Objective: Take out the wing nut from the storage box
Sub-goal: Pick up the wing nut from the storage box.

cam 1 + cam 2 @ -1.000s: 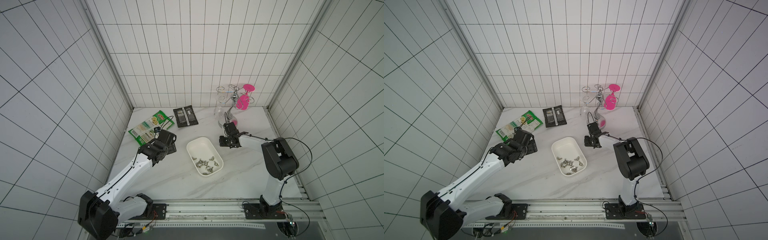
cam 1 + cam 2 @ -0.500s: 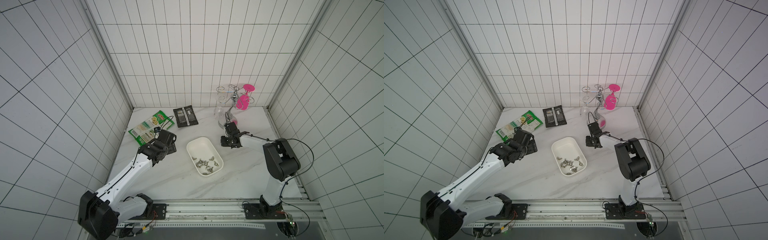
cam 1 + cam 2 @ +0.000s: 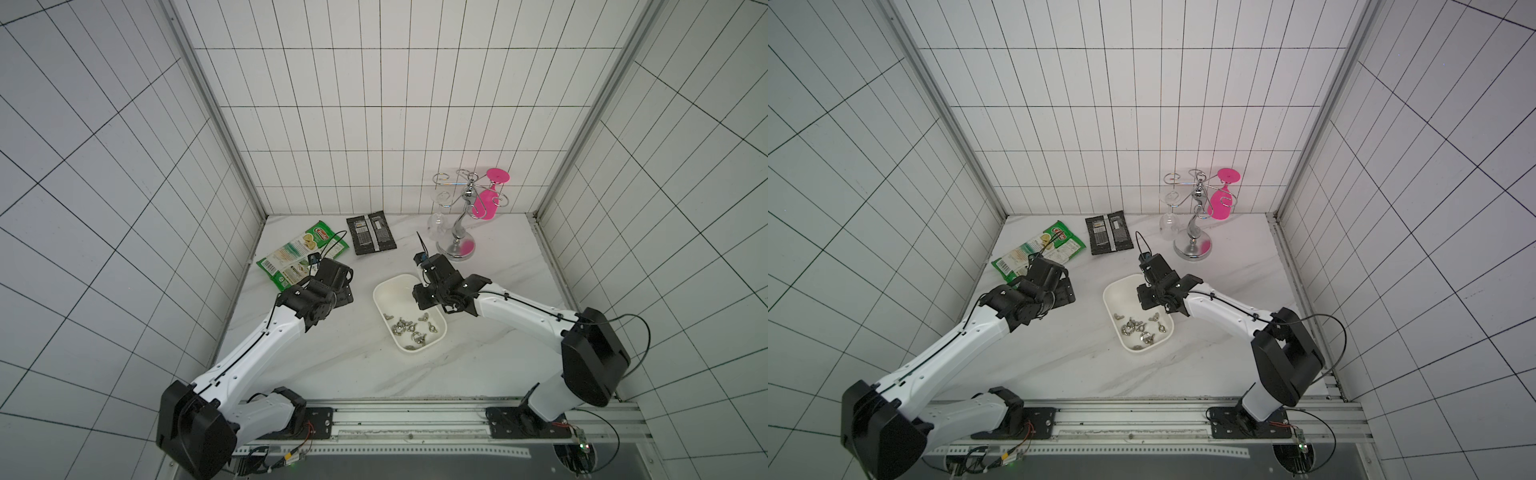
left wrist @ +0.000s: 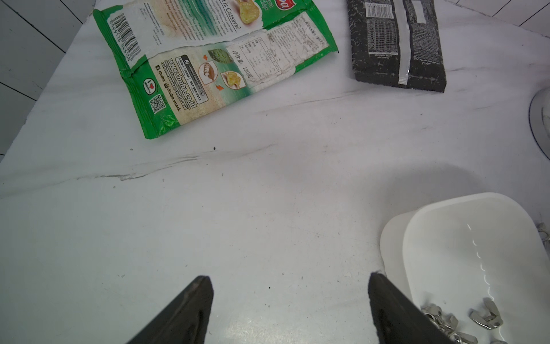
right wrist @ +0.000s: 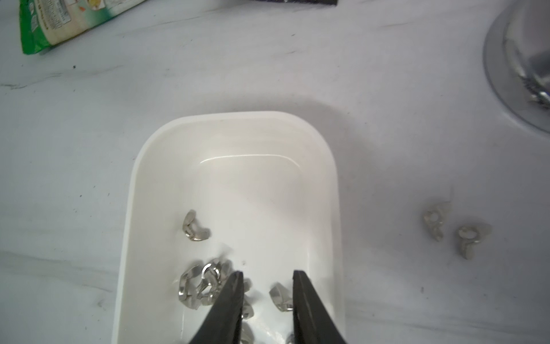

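Reaching over storage box [image 3: 390, 294], right end effector [image 5: 268, 275] angled down, parted

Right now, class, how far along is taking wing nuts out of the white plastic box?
Done: two silver metal wing nuts lie on the marble table outside the shallow white storage box. In hand: nothing; the right gripper hangs open over the box. Left: a cluster of nuts sits inside. The left gripper hovers open nearby.
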You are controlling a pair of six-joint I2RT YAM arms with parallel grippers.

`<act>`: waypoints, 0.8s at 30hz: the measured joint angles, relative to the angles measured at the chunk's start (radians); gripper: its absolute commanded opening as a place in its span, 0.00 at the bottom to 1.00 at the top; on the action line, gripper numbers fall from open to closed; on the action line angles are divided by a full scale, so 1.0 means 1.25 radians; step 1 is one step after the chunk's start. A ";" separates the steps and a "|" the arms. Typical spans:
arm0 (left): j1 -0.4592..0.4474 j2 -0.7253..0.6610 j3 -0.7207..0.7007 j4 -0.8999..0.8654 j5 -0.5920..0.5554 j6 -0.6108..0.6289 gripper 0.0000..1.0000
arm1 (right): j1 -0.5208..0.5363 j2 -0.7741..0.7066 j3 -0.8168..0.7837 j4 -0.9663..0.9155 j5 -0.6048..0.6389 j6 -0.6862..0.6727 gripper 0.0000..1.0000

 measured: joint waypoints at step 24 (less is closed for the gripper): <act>0.000 -0.022 0.000 -0.008 0.000 -0.009 0.85 | 0.076 0.211 0.012 0.056 -0.054 0.090 0.29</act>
